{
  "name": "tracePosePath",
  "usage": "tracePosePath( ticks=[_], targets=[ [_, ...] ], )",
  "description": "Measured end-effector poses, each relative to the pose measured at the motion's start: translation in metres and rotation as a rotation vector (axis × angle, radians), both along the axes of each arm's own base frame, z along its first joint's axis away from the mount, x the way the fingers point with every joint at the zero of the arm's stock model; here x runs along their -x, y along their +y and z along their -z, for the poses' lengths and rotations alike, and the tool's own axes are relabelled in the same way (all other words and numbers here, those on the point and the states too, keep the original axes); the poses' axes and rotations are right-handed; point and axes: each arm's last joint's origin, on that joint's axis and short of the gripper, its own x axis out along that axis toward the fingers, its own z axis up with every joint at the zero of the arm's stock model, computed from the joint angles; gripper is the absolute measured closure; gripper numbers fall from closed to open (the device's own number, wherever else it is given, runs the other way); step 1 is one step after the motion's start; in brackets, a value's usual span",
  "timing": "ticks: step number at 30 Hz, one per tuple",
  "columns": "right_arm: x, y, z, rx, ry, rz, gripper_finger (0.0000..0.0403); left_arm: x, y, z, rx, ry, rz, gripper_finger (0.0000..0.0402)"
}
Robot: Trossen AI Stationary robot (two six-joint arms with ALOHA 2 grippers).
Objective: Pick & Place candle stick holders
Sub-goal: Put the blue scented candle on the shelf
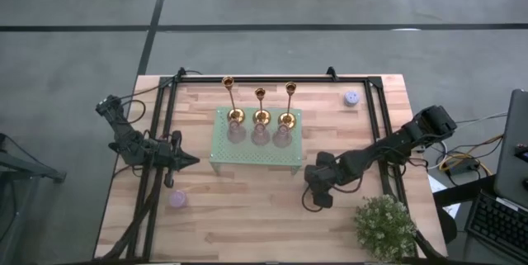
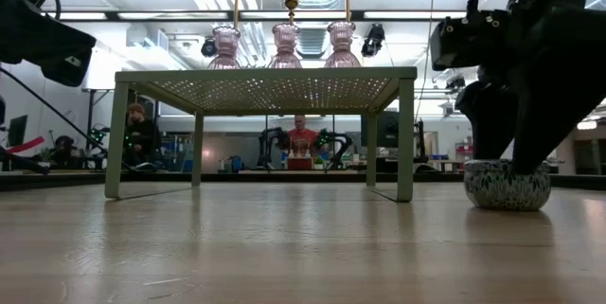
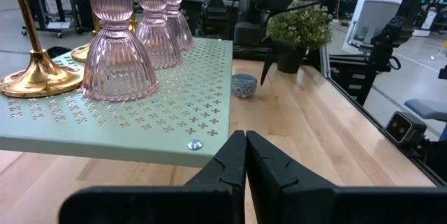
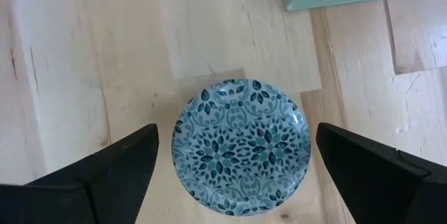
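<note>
Three gold candle stick holders [image 1: 261, 116] stand on their round bases in a row along the far side of a green perforated stand [image 1: 223, 159]; three pink glass holders [image 1: 260, 135] stand in front of them. My right gripper [image 4: 237, 137] points down, open, near the stand's right front leg. Its fingers stand on either side of a small round blue-patterned piece [image 4: 241, 147], which rests on the table [image 2: 507, 186], and do not touch it. My left gripper [image 1: 186, 160] waits shut to the left of the stand, pointing at it [image 3: 245, 151].
A potted plant [image 1: 384, 225] stands at the near right corner. One small lavender piece [image 1: 178, 198] lies near left and another [image 1: 352, 97] far right. Black rails [image 1: 157, 133] run along the table's sides. Bare wood lies in front of the stand.
</note>
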Motion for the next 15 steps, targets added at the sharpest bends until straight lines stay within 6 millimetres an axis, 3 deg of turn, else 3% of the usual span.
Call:
tracePosePath(
  ticks=[15],
  targets=[
    [0.005, -0.003, 0.011, 0.009, -0.012, 0.029, 0.0045, 0.000, 0.000, 0.000, 0.000, 0.000, 0.000, 0.0388]
  ],
)
